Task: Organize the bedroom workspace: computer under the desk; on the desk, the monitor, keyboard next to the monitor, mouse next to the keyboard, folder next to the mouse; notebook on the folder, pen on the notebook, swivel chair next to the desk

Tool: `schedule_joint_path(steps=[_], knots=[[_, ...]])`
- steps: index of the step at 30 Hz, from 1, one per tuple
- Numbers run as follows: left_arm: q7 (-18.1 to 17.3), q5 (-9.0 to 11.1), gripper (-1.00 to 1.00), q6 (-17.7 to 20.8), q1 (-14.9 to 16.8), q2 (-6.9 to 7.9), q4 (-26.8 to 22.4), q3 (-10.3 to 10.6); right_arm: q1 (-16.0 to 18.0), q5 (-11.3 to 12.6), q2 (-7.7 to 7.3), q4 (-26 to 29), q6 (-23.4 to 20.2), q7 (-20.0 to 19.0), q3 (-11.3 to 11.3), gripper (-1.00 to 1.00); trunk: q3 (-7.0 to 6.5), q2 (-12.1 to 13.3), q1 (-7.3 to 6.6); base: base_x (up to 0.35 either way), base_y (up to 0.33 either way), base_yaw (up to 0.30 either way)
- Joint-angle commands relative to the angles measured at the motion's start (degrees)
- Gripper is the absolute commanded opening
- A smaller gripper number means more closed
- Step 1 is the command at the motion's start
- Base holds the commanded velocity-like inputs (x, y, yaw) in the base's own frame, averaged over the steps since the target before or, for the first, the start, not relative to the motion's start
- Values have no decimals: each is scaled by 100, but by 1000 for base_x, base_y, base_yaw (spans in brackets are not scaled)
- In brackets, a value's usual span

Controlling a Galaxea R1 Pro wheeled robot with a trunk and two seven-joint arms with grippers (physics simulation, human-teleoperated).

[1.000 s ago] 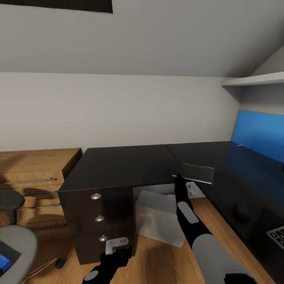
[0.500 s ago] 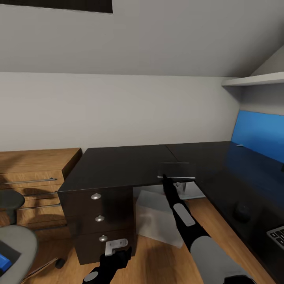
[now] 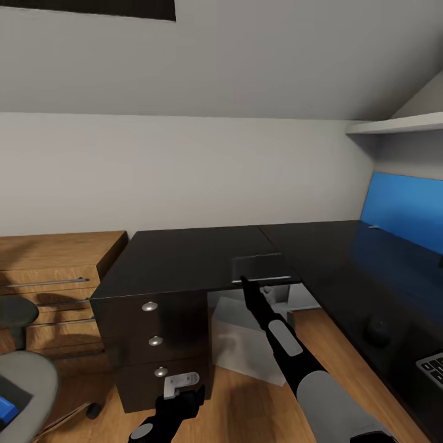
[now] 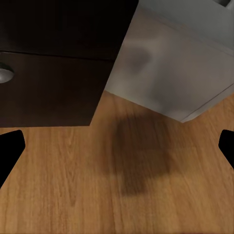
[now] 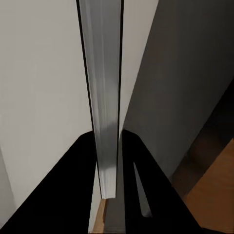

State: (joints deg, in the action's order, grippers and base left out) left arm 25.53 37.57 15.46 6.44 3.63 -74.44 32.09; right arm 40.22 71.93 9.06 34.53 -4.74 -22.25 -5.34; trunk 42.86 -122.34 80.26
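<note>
Right gripper [image 3: 246, 284] carries a flat dark thing over the bench

Best to set it down flat, well back from the edge of the bench [image 3: 197, 258], and let go slowly. The right arm reaches far forward. Its gripper is closed on the thin slab [image 5: 105, 97], maybe the folder or notebook. The left gripper [image 3: 181, 384] hangs low over the floor by the drawers [image 3: 154, 338], fingers apart and holding nothing. The keyboard [image 3: 434, 368] lies on the bench at the right.

My surface [image 3: 197, 255] looks like dark, faintly glossy wood, its drawers fitted with shiny metal knobs [image 3: 150, 306]. The floor [image 4: 97, 195] is smooth matt wood planks. The computer [image 3: 243, 338] has a pale, matt plastic-looking case. The thin book [image 5: 105, 97] between my right jaws shows a grey, satin edge.
</note>
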Motion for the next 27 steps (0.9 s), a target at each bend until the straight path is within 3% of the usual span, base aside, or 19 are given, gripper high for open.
schedule_joint_path(steps=[1, 13, 27], knots=[[49, 43, 100, 9, 6, 6, -10, 15, 4, 75, -1, -4, -62, -26, -2, -100, 6, -3, -1, 0, 0, 0], [56, 40, 100, 9, 6, 6, -2, 15, 3, 108, -2, -2, -1348, -48, 14, -100, 6, -3, -1, 0, 0, 0], [36, 45, 100, 10, 6, 6, -4, 17, 3, 134, 9, -2, -1419, -60, 28, -100, 6, -3, -1, 0, 0, 0]])
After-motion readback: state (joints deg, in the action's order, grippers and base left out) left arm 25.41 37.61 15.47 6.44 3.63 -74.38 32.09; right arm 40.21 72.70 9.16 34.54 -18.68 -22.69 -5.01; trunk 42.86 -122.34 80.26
